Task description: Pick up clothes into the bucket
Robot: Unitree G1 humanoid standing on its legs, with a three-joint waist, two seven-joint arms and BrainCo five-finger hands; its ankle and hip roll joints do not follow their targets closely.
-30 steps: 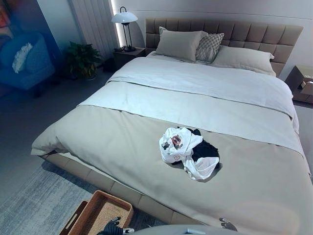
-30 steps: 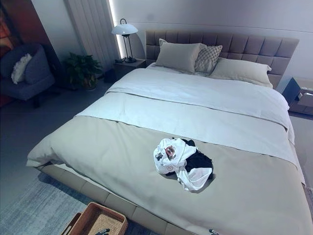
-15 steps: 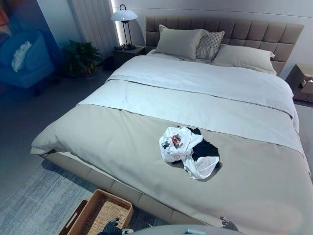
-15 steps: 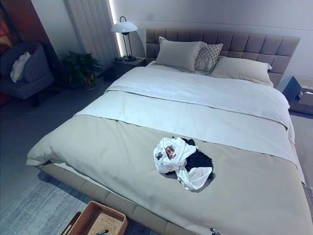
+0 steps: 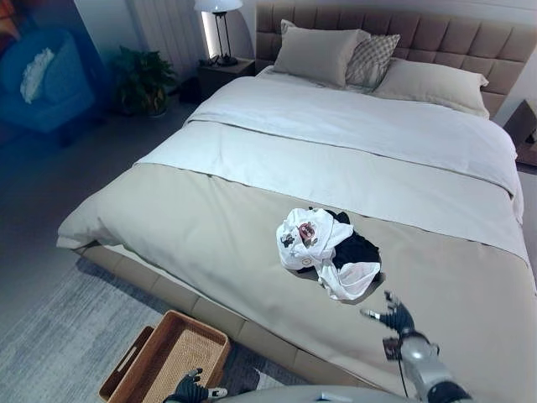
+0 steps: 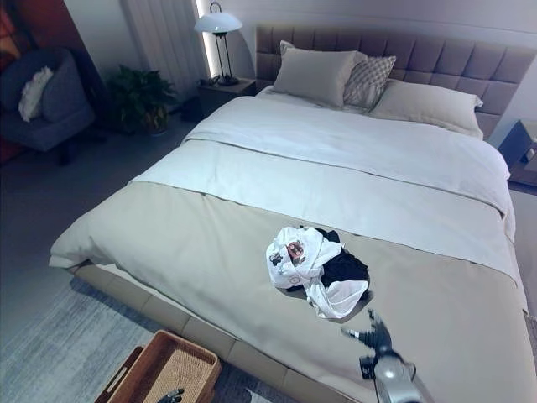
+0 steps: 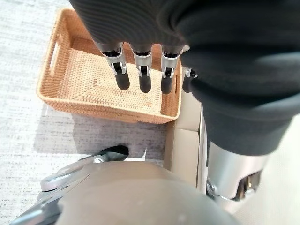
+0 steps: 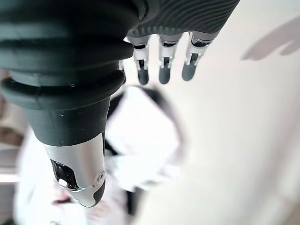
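Clothes [image 5: 325,252]: a crumpled white garment w/ a small print patch, bunched over a dark garment, lying as one heap on the beige cover of the bed [image 5: 210,227], toward its foot end, approx. mid-width. Heap is not touched by either hand.

Right hand [image 5: 396,319]: seen above the cover just beside the heap, on the side nearer the foot of the bed; fingers [image 8: 161,70] straight and spread, nothing held. In the right wrist view the heap is seen past the fingertips, apart from them.

Basket [image 5: 164,368]: woven, rectangular, w/ slot handles, on the grey rug [image 5: 59,336] beside the foot of the bed, well apart from the clothes. No contents are seen in it.

Left hand [image 5: 191,390]: low, by the basket's near corner; in the left wrist view its fingers [image 7: 143,70] hang straight above the basket, holding nothing.

Beyond: white sheet fold-back, pillows [image 5: 319,54] against a padded headboard, lamp [image 6: 214,34] on a nightstand, potted plant [image 5: 141,80], blue armchair [image 5: 38,84].
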